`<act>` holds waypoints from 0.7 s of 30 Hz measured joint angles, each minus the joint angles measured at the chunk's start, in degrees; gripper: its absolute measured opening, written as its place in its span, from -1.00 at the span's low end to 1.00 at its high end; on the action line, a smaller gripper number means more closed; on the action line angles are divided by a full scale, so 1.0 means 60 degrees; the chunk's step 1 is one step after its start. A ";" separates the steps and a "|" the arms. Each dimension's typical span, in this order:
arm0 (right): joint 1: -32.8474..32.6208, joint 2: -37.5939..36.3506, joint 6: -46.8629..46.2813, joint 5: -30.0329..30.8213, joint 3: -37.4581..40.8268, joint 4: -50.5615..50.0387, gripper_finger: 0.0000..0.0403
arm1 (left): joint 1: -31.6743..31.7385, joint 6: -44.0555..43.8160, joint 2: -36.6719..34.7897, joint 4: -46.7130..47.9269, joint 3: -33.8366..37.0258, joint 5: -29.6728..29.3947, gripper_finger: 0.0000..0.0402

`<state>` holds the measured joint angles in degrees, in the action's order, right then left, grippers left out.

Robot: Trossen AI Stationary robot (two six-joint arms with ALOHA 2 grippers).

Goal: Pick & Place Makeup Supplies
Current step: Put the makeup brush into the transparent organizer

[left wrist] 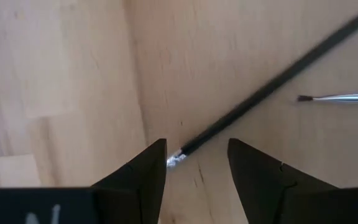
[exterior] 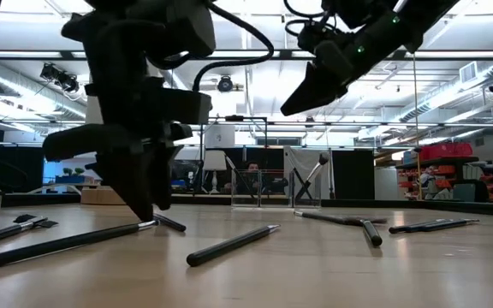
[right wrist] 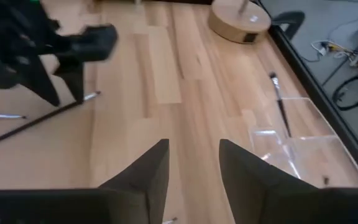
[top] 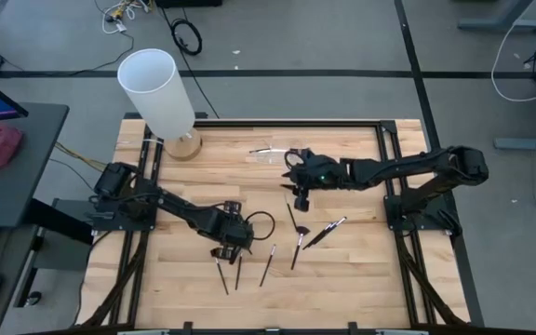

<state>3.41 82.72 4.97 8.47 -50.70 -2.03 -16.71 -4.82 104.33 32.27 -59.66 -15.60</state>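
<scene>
Several thin dark makeup brushes lie flat on the wooden table. My left gripper points down, open, close over one brush. That brush's silvery ferrule end lies between the fingers, and its handle runs away from them. Two more brushes lie beside it. My right gripper hangs open above the table's middle with nothing between its fingers. Below and near it lie four brushes. My left gripper stands over the brush's ferrule end with one finger right beside it. Whether that finger touches the brush, I cannot tell. The brush lies flat on the table.
A tall white cylinder on a round wooden base stands at the far left corner. A clear shallow tray lies near the far edge, with one brush at its edge. Black rails frame the table.
</scene>
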 joint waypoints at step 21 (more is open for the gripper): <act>-0.1029 0.1582 0.0324 -0.0350 0.1854 0.4932 -0.30 | 0.2514 0.0420 0.0693 -0.1918 0.0015 0.2624 -0.85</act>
<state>-2.76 92.21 6.92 6.37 -39.57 27.55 -1.63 -2.31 108.49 20.77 -59.57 0.14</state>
